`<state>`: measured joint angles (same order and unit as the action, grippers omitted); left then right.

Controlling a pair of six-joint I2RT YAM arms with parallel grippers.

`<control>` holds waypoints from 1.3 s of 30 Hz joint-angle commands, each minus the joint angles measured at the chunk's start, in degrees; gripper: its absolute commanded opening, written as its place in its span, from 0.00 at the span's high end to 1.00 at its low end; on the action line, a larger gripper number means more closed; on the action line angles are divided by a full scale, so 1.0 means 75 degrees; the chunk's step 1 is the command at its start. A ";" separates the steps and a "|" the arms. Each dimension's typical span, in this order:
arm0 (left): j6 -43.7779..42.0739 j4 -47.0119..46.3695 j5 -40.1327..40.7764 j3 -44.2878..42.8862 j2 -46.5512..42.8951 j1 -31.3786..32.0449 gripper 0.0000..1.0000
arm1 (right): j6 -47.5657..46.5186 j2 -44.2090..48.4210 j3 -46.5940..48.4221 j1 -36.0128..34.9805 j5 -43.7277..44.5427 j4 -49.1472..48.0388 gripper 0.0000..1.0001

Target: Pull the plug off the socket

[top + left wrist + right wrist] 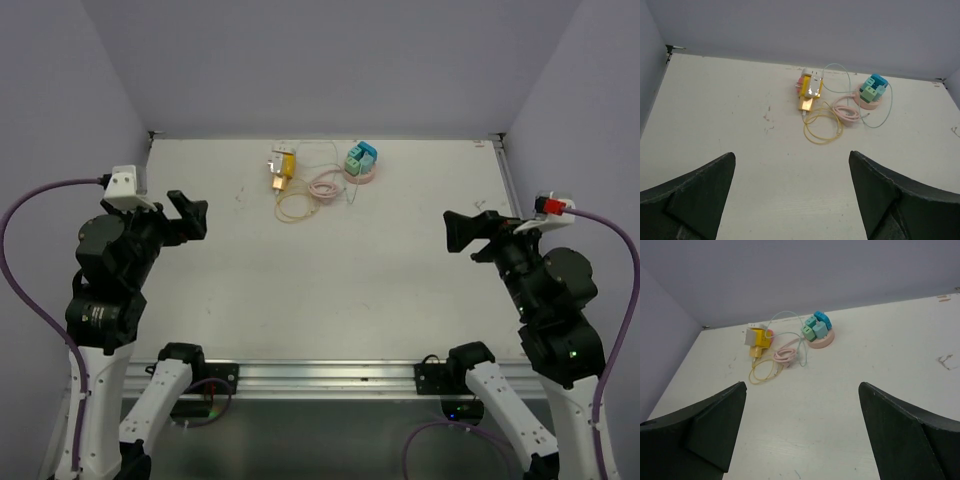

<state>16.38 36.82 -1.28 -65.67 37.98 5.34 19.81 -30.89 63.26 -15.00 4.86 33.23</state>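
White counter (400, 300) spans the view. Left gripper (197, 217) and right gripper (452, 233) hover at its sides, jaws apart, empty. Near the far edge, the pink socket (366, 178) carries a teal plug (360, 155), with a yellow cable (292, 208) coiled nearby.

The top external camera looks down from high behind the arms and takes in the whole table (350, 270), from near rail to far wall. The left wrist camera sits high over the near left, facing far and slightly right past the left gripper (791, 154). The right wrist camera sits high over the near right, facing far and left past the right gripper (801, 385). All three share the far middle, with the yellow charger (283, 170) and round pink socket (362, 174).
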 commanded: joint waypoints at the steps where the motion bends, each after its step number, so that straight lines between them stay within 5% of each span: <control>1: 0.0183 -0.0432 -0.0134 0.0189 0.0093 0.0037 0.00 | -0.0087 0.0099 -0.0173 -0.0015 -0.0098 -0.0224 0.01; 14: 0.0488 -0.0714 -0.0474 0.0974 0.0736 0.0037 0.01 | 0.0310 -0.0778 -0.0747 -0.0027 -0.0367 0.0138 0.01; 19: 0.0639 -0.0900 -0.0696 0.1372 0.1392 0.0037 0.00 | 0.0171 -0.1447 -0.1169 -0.0015 -0.1689 -0.0258 0.01; 26: 0.0956 -0.2071 -0.0592 0.1549 0.3325 0.0259 0.02 | 0.0616 -0.1623 -0.1943 -0.0027 -0.2394 -0.1020 0.01; 35: 0.1026 -0.3173 0.0451 -0.0091 0.6944 0.1314 0.07 | 0.0476 -0.1482 -0.2294 -0.0027 -0.2511 -0.1384 0.01; 39: 0.1085 -0.4414 0.0569 -0.0326 0.7615 0.1315 0.11 | 0.0359 -0.1436 -0.2353 -0.0038 -0.2687 -0.1478 0.01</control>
<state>23.33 14.37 0.36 -64.62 93.78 15.29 23.27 -42.37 45.93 -15.00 -12.86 25.39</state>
